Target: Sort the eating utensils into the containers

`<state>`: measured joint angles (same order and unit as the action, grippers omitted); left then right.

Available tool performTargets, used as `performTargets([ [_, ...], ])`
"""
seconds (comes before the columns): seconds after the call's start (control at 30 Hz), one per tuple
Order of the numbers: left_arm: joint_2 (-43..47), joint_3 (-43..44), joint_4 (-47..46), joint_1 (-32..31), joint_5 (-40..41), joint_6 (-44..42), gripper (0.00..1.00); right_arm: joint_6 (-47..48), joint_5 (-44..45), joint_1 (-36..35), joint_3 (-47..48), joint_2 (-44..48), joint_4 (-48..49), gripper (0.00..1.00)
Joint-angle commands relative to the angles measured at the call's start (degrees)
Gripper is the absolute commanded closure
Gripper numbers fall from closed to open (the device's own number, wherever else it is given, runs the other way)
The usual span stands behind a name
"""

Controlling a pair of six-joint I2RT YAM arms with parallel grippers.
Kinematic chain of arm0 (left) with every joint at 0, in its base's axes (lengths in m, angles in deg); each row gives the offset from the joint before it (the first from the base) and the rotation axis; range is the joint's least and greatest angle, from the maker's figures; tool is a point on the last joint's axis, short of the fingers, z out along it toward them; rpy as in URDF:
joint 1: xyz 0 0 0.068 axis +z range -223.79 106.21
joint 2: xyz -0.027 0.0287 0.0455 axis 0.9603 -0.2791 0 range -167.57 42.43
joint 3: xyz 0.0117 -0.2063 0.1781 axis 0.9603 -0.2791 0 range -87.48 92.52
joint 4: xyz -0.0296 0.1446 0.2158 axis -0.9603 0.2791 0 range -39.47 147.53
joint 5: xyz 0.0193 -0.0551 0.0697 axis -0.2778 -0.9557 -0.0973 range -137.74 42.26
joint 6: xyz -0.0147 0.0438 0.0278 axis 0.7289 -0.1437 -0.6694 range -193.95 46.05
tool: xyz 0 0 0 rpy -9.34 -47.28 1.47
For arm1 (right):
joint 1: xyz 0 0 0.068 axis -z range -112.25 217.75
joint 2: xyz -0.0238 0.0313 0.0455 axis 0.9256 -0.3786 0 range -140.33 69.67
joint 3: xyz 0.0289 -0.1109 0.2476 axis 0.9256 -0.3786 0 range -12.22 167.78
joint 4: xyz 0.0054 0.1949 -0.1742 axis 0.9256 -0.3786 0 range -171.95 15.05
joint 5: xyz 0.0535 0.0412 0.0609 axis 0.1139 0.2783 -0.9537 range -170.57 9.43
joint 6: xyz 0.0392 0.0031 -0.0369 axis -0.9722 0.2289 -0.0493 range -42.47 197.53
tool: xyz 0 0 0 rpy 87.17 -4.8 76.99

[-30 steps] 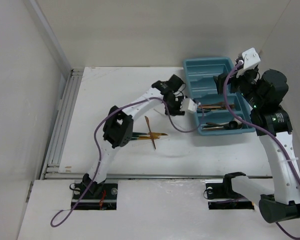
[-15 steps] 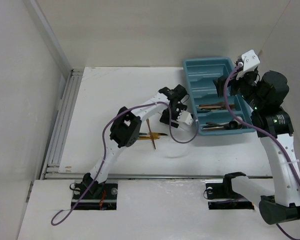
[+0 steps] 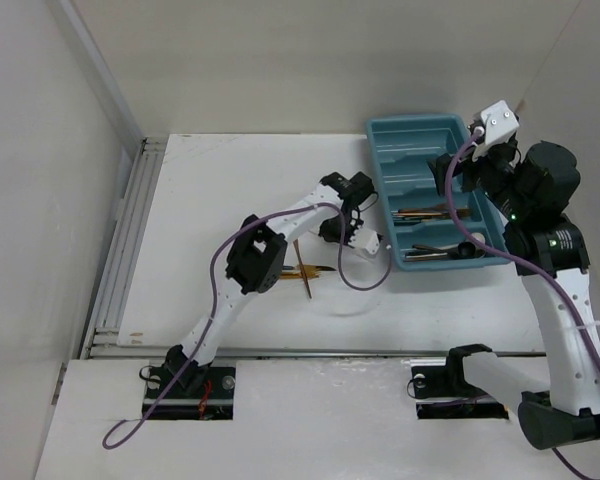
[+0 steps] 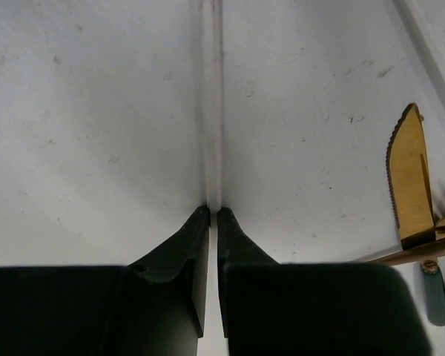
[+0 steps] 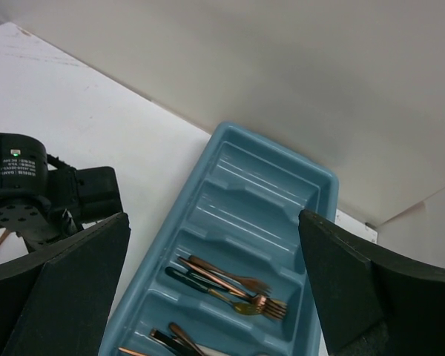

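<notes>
The left gripper (image 3: 332, 232) hangs low over the white table (image 3: 220, 190), in the gap between the teal tray (image 3: 420, 128) and the loose utensils (image 3: 306, 268) lying near it toward the arm bases. There is broad open tabletop to its left, running out to the metal rail (image 3: 130, 240) along the side wall. To its right the tray's long wall is close.

The left wrist camera shows its jaws drawn almost together with only a thin, pale plastic utensil held between them, and the tips (image 4: 213, 211) are down at the table. At that view's right edge lie a gold knife (image 4: 408, 185) and green handles (image 4: 434, 291), which the overhead view shows only as a small crossed heap.

The right gripper (image 3: 450, 176) is poised above the tray's right side. Its wrist camera shows the fingers (image 5: 67, 289) spread wide apart, empty, framing the tray (image 5: 276, 147). The copper forks (image 5: 233, 285) in a nearer compartment show far more sharply there than from above. The left arm's purple cable (image 3: 362, 280) loops beside the tray's near corner.
</notes>
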<state>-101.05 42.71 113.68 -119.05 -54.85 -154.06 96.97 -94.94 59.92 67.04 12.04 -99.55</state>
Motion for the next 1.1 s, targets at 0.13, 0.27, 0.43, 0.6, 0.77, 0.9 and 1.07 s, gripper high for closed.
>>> performTargets([
  [0.13,3.6,-4.3,-6.2,11.0,-23.5,17.4,1.0,1.4,0.8,0.5,3.4,1.2,-0.2,0.0],
  [0.27,16.6,-12.2,-13.6,19.2,-31.2,27.1,1.0,0.2,-0.4,0.5,1.3,0.6,2.6,0.0],
  [0.43,26.3,-11.4,-34.8,26.7,-38.8,53.7,1.0,-3.1,-1.6,0.5,0.1,-2.7,5.7,0.0],
  [0.6,27.7,-9.1,-52.3,28.8,-38.7,87.0,1.0,-12.7,-7.2,-0.7,-5.3,-7.3,14.1,0.0],
  [0.77,29.0,-5.2,-56.0,25.8,-29.6,97.0,1.0,-19.8,-9.9,-9.4,-3.9,-18.9,27.4,0.0],
  [0.9,29.0,-3.9,-56.6,24.5,-29.1,97.5,1.0,-23.1,-13.3,-13.2,1.1,-26.5,37.1,0.0],
  [1.07,29.5,-3.9,-56.6,23.5,-29.1,97.4,1.0,-26.6,-13.8,-14.9,6.6,-33.9,37.1,0.0],
])
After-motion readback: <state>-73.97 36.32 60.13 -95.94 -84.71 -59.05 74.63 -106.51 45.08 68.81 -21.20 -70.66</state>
